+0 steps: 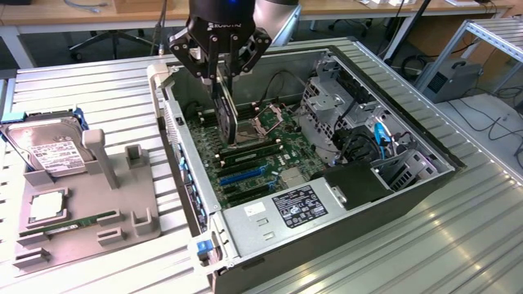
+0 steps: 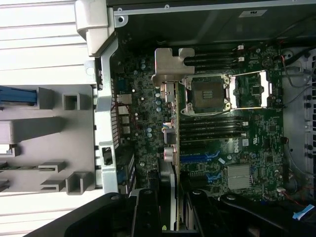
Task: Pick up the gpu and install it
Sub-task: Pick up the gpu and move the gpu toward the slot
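Observation:
The gpu [image 1: 226, 116] hangs on edge inside the open computer case [image 1: 408, 184], a dark thin card just above the motherboard [image 1: 270, 147]. My gripper [image 1: 220, 76] is shut on its upper edge. In the wrist view the gpu [image 2: 171, 143] appears edge-on, its silvery metal bracket [image 2: 168, 66] at the far end, and the black fingers [image 2: 145, 212] clamp it from both sides. The card stands over the board beside the CPU socket [image 2: 207, 94], with the blue slots [image 2: 197, 158] close by.
A grey parts fixture [image 1: 98, 202] lies at the exterior view's left, with a hard drive [image 1: 49, 153], a memory stick [image 1: 70, 225] and a square chip [image 1: 45, 205]. Inside the case are a drive cage [image 1: 327, 104], cables and a power supply [image 1: 298, 208].

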Motion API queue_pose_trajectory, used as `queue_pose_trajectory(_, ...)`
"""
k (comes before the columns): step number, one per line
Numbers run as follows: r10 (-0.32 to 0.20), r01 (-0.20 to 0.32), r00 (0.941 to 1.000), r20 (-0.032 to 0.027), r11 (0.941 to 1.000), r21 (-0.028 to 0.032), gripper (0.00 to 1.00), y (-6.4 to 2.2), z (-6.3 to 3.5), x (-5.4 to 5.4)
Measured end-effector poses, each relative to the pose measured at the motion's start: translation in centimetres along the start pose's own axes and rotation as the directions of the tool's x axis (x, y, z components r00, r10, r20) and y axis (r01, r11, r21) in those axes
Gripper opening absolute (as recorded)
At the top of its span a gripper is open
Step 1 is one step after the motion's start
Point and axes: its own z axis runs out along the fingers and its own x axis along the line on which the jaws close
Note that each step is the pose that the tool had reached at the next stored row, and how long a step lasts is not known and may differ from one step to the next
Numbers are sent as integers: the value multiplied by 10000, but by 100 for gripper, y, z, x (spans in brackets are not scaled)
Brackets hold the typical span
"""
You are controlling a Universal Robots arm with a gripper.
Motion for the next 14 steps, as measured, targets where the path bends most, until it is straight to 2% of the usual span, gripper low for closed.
queue_pose_trajectory(14,0,0,10000,0,10000,0,27,1,38,-16)
